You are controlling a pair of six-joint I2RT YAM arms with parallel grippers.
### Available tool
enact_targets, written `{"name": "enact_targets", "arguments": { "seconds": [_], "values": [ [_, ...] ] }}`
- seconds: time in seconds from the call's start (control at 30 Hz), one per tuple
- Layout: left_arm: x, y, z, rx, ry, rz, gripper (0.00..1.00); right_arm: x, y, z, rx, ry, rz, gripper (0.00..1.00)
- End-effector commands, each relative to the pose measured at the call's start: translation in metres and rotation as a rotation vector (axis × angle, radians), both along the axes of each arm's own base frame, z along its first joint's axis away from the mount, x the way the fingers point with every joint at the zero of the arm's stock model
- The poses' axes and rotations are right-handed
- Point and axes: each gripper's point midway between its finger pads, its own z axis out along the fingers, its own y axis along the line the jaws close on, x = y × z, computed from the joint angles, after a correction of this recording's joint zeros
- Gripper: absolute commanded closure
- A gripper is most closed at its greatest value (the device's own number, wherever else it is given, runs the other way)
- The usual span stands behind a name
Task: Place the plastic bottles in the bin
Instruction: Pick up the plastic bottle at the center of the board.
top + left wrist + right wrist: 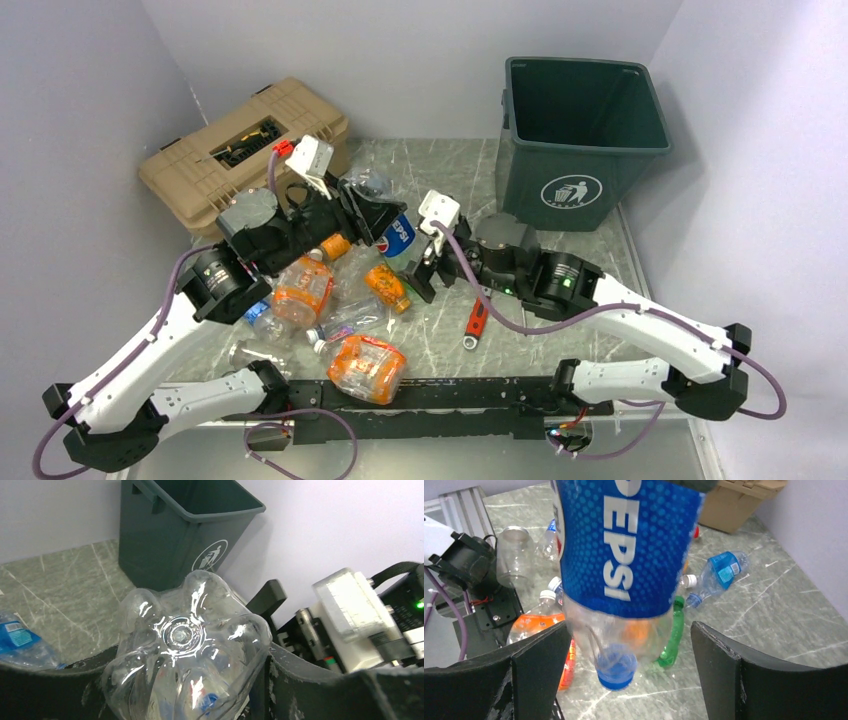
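My left gripper (380, 220) (192, 682) is shut on a clear Pepsi bottle (400, 236) (185, 640) (624, 545) with a blue label. It holds the bottle off the table, blue cap (614, 673) down. My right gripper (428, 275) (624, 652) is open, its fingers (538, 666) on either side of the bottle's cap end with gaps on both sides. More plastic bottles lie on the table below: orange ones (302, 290) (367, 367) (387, 286), a green one (672, 637) and a clear blue-labelled one (720, 569). The dark green bin (582, 140) (170, 535) stands at the back right, nothing visible inside.
A tan toolbox (240, 150) (739, 500) stands at the back left. A red-handled wrench (477, 322) lies on the table just in front of the right gripper. A clear jar (516, 550) lies near the left arm. Grey walls close off the table's back and sides.
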Motion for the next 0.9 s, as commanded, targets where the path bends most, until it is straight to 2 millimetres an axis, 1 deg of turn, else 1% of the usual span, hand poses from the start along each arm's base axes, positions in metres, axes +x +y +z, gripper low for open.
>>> {"name": "enact_targets", "arguments": {
  "seconds": [0.0,0.07,0.1,0.13,0.23,0.27,0.3,0.33,0.4,0.43,0.47,0.5,0.53,0.63,0.7,0.73,0.8,0.87],
  "values": [
    [-0.020,-0.003,0.035,-0.109,-0.049,-0.087,1.00,0.019,0.017,0.014,0.080,-0.028,-0.069,0.17],
    [-0.021,-0.002,0.034,-0.109,-0.049,-0.086,1.00,0.020,0.021,0.015,0.094,-0.027,-0.068,0.38],
    [-0.021,0.000,0.034,-0.109,-0.049,-0.080,1.00,0.019,0.022,0.016,0.106,-0.025,-0.062,0.44],
    [-0.020,0.001,0.033,-0.107,-0.048,-0.075,1.00,0.017,0.023,0.016,0.111,-0.022,-0.051,0.46],
    [-0.020,0.003,0.031,-0.107,-0.053,-0.066,1.00,0.014,0.026,0.014,0.117,-0.007,-0.036,0.47],
    [-0.020,0.004,0.031,-0.108,-0.054,-0.063,0.97,0.014,0.026,0.014,0.119,-0.005,-0.039,0.48],
    [-0.020,0.004,0.030,-0.108,-0.056,-0.061,0.90,0.015,0.025,0.013,0.120,-0.006,-0.044,0.50],
    [-0.021,0.005,0.030,-0.110,-0.060,-0.059,0.80,0.015,0.023,0.014,0.126,-0.008,-0.050,0.51],
    [-0.020,0.009,0.030,-0.113,-0.067,-0.041,0.46,0.016,0.018,0.017,0.137,-0.015,-0.069,0.53],
    [-0.018,0.013,0.030,-0.118,-0.065,-0.023,0.36,0.017,0.015,0.020,0.144,-0.021,-0.079,0.54],
    [-0.018,0.016,0.031,-0.123,-0.069,-0.010,0.29,0.017,0.012,0.022,0.150,-0.027,-0.089,0.55],
    [-0.017,0.018,0.031,-0.125,-0.075,0.004,0.11,0.018,0.008,0.027,0.160,-0.036,-0.103,0.56],
    [-0.017,0.021,0.032,-0.130,-0.077,0.013,0.02,0.019,0.004,0.031,0.168,-0.044,-0.116,0.56],
    [-0.012,0.040,0.035,-0.166,-0.073,0.106,0.01,0.026,-0.009,0.043,0.179,-0.074,-0.177,0.58],
    [-0.012,0.058,0.039,-0.201,-0.086,0.175,0.00,0.035,-0.023,0.054,0.185,-0.110,-0.253,0.58],
    [-0.012,0.068,0.041,-0.221,-0.095,0.213,0.01,0.045,-0.036,0.063,0.188,-0.139,-0.334,0.58],
    [-0.010,0.092,0.041,-0.252,-0.107,0.307,0.01,0.062,-0.063,0.087,0.198,-0.207,-0.476,0.58],
    [-0.010,0.109,0.036,-0.257,-0.118,0.377,0.01,0.087,-0.096,0.112,0.206,-0.270,-0.633,0.58]
  ]
}}
